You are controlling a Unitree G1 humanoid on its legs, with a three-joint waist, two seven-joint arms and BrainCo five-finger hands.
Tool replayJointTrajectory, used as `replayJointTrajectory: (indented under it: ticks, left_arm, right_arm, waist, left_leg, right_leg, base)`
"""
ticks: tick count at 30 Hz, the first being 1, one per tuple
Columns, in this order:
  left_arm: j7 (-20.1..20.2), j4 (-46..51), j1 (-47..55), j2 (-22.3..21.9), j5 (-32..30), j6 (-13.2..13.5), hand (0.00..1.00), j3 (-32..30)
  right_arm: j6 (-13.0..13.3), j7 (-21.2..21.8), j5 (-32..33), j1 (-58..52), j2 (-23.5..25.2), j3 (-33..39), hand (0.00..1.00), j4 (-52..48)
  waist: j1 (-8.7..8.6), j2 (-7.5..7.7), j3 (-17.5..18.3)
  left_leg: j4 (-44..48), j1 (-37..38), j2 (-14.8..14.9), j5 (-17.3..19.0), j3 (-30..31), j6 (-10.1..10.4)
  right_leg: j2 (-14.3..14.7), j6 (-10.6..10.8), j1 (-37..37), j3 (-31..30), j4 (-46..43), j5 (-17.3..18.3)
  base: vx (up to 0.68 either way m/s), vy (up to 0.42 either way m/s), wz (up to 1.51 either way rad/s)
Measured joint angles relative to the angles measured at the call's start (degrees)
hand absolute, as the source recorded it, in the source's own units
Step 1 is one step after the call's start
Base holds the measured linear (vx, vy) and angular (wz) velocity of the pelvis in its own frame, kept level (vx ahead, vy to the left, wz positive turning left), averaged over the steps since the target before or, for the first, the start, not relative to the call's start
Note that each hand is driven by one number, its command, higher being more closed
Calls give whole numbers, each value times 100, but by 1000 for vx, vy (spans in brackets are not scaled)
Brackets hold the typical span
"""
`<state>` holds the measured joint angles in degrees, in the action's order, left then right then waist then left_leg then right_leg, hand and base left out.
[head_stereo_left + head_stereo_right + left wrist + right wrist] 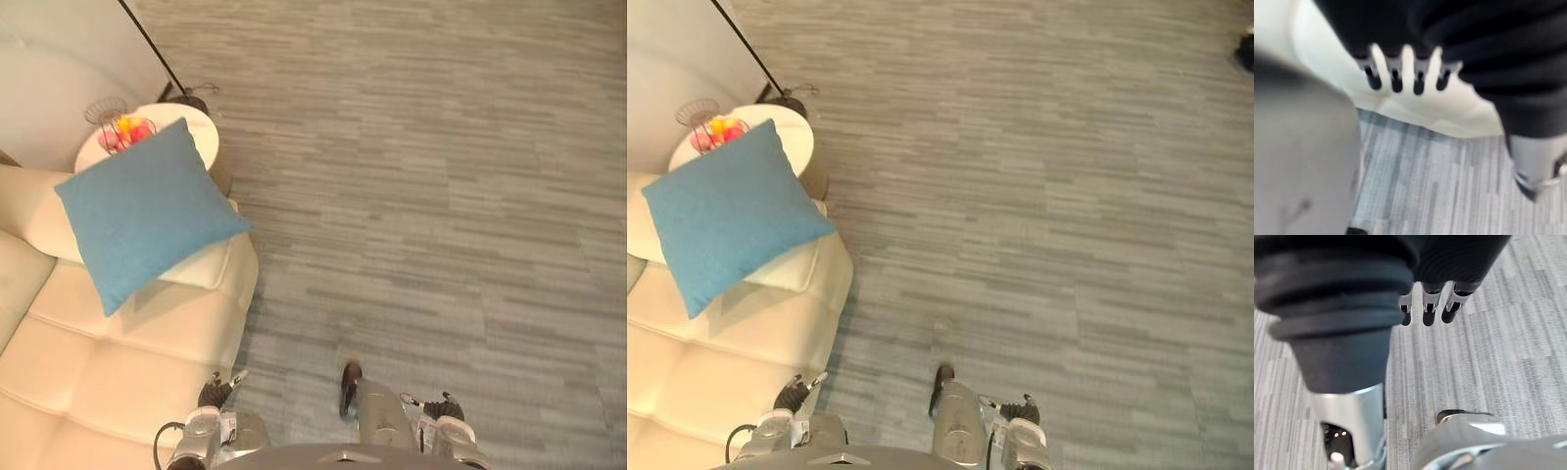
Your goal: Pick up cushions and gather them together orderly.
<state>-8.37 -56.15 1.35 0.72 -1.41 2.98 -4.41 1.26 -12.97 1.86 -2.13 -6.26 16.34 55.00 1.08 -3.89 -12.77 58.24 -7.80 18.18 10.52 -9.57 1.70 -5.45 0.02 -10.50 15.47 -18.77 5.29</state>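
Blue cushion (730,215) propped on cream sofa (715,362), round side table (792,135) behind, grey carpet (1038,196)

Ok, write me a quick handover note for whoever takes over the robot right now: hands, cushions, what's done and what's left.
Left hand: open, empty, hanging beside the sofa.
Right hand: open, empty, above the carpet.
Cushions: one blue cushion leans tilted on the sofa's arm, in front of the round side table.
Done: nothing picked up yet.
Left: step towards the sofa, grasp the blue cushion, then set it neatly with any others.
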Motion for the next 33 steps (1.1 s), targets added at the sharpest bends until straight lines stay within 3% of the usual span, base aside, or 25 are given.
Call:
replayJointTrajectory:
  ticks: [2, 5, 6, 7, 8, 9, 10, 12, 14, 15, 16, 17, 19, 20, 22, 23, 25, 26, 27, 29, 31, 32, 33]
  left_arm:
    - [-4, 97, 23, -11, 11, 4, 0, 5]
    - [-2, 160, 9, -25, 20, 15, 0, 20]
    - [-3, 157, 3, -26, 24, 15, 0, 43]
    - [-2, 151, 4, -25, 22, 15, 0, 64]
    - [-3, 136, 25, -29, 23, 14, 0, 99]
    - [2, 133, 15, 8, 30, 20, 0, 111]
    - [1, 135, 18, 123, 26, 19, 0, 111]
    - [2, 141, -10, 212, 27, 19, 0, 95]
    - [1, 119, -8, 209, 25, 14, 0, 37]
    - [0, 87, 2, 194, 21, 2, 0, 39]
    - [-1, 65, 27, 220, 21, -11, 0, 64]
    - [0, 59, 28, 243, 21, -18, 0, 81]
    - [-8, 55, 84, 346, 21, -54, 0, 96]
    - [-16, 75, 115, 354, 21, -56, 0, 80]
    - [-23, 105, 159, 262, 23, -56, 0, -13]
    - [-23, 105, 159, 233, 25, -56, 0, -32]
    - [-22, 115, 153, 181, 25, -55, 0, -121]
    - [-14, 116, 158, 186, 21, -55, 0, -179]
    - [-15, 96, 147, 138, 19, -55, 0, -244]
    - [-16, 146, 178, -28, 14, -50, 0, -390]
    - [-14, 163, 142, -195, 7, -45, 0, -486]
    - [-9, 192, 139, -241, 8, -45, 0, -558]
    - [-10, 218, 138, -255, 8, -45, 0, -568]
  right_arm:
    - [-11, 2, 2, -11, 17, -3, 0, 7]
    - [-20, 0, 2, 32, 64, -34, 0, -2]
    - [-24, -2, 2, 48, 89, -29, 0, 1]
    - [-24, -4, 1, 46, 95, -29, 0, 1]
    - [-25, -6, 1, 26, 98, -31, 0, 0]
    - [-32, -9, 2, 34, 140, -31, 0, 12]
    - [-28, -5, 0, 29, 329, -53, 0, 1]
    - [-29, -6, -3, 46, 479, -49, 0, 15]
    - [-29, -6, -6, 47, 501, -45, 0, 51]
    - [-30, -3, -7, 42, 484, -46, 0, 55]
    - [-31, 10, -10, 44, 470, -71, 0, 15]
    - [-32, 10, -11, 47, 470, -91, 0, 11]
    - [-17, 14, -5, 49, 455, -234, 0, -42]
    - [-15, 14, -4, 55, 461, -280, 0, -48]
    - [26, 17, -2, 57, 490, -324, 0, -53]
    - [27, 18, 2, 56, 495, -321, 0, -54]
    - [27, 17, 3, 56, 527, -305, 0, -56]
    - [18, 18, 8, 20, 566, -258, 0, -55]
    - [20, 22, 7, -22, 596, -180, 0, -64]
    - [16, 16, 0, -66, 563, -22, 0, -173]
    - [14, 0, 27, -121, 508, 85, 0, -305]
    - [12, -4, 55, -147, 519, 81, 0, -364]
    - [13, -6, 59, -167, 533, 82, 0, -407]
  waist:
    - [42, -21, 12]
    - [94, -27, 17]
    - [95, -23, 15]
    - [90, -29, 18]
    - [102, -77, 49]
    - [135, -40, 88]
    - [169, 232, 205]
    - [204, 425, 222]
    - [197, 462, 230]
    - [172, 439, 240]
    - [136, 445, 242]
    - [88, 470, 243]
    - [6, 501, 217]
    - [-15, 539, 225]
    - [-55, 532, 218]
    - [-59, 527, 215]
    - [-70, 532, 218]
    - [-75, 599, 252]
    - [-61, 639, 298]
    - [41, 403, 340]
    - [-27, 207, 320]
    - [4, 184, 319]
    - [30, 184, 317]
  left_leg:
    - [-828, -361, -62, 305, -685, 22]
    - [-2653, -547, -377, 259, -1153, 141]
    - [-3741, -549, -625, -128, -1408, 195]
    - [-4069, -527, -710, -358, -1470, 187]
    - [-4531, -460, -784, -1079, -1617, 113]
    - [-4587, -396, -906, -1252, -1613, -322]
    - [-4714, -408, -1169, -1218, -1534, -351]
    - [-4679, -413, -1354, -1078, -1422, -427]
    - [-4474, -357, -1506, -686, -1226, -480]
    - [-4447, -234, -1566, -513, -1137, -470]
    - [-4494, -49, -1677, -435, -992, -465]
    - [-4527, 12, -1720, -424, -906, -469]
    - [-4679, 286, -1855, -388, -587, -505]
    - [-4739, 435, -1893, -394, -417, -588]
    - [-4740, 620, -1897, -345, 107, -553]
    - [-4739, 633, -1897, -334, 227, -534]
    - [-4733, 657, -1921, -296, 696, -411]
    - [-4698, 625, -2008, -249, 949, -312]
    - [-4624, 656, -2020, -155, 1138, -191]
    - [-4605, 633, -1808, -108, 982, -83]
    - [-4363, 529, -1482, -48, 487, 74]
    - [-4096, 458, -1248, 5, 17, 238]
    - [-3993, 459, -1167, 21, -132, 265]
  right_leg:
    - [-41, 118, 678, 328, 654, -81]
    - [-139, 184, 1101, 744, 1024, -113]
    - [-237, 285, 1311, 981, 1119, -67]
    - [-262, 348, 1399, 1062, 1138, -33]
    - [-243, 503, 1542, 1181, 1148, 59]
    - [-283, 625, 1657, 1203, 1158, 138]
    - [-448, 646, 1675, 1226, 1221, 151]
    - [-577, 666, 1783, 1250, 1233, 164]
    - [-823, 778, 1794, 1224, 636, 228]
    - [-1053, 833, 1548, 1111, -229, 267]
    - [-1377, 773, 928, 699, -1764, 205]
    - [-1408, 735, 724, 510, -2248, 270]
    - [-1205, 730, 124, -8, -3241, 685]
    - [-977, 676, -12, -221, -3172, 887]
    - [-282, 570, -176, -644, -2046, 1119]
    - [-174, 565, -208, -738, -1762, 1113]
    - [131, 478, -269, -1166, -630, 865]
    - [155, 391, -212, -1413, 10, 384]
    - [159, 209, -62, -1301, 33, -16]
    - [168, 133, 76, -874, 129, 73]
    - [180, 78, 317, -384, 203, 134]
    - [216, 43, 513, -198, 299, 155]
    - [233, 41, 586, -167, 337, 156]
  base:
    - [434, -133, 61]
    - [347, 11, 69]
    - [344, 106, 85]
    - [348, 135, 80]
    - [274, 136, 56]
    - [397, 173, 69]
    - [383, 157, 54]
    - [311, 118, 55]
    - [224, 109, 53]
    - [231, 131, 45]
    - [230, 124, 48]
    - [282, 119, 68]
    - [245, 30, 81]
    - [260, -38, 101]
    - [248, -99, 126]
    - [226, -145, 126]
    - [224, -190, 119]
    - [267, -295, 133]
    - [228, -260, 111]
    - [232, -208, 91]
    - [221, -173, 116]
    - [189, -165, 83]
    - [114, -112, 53]
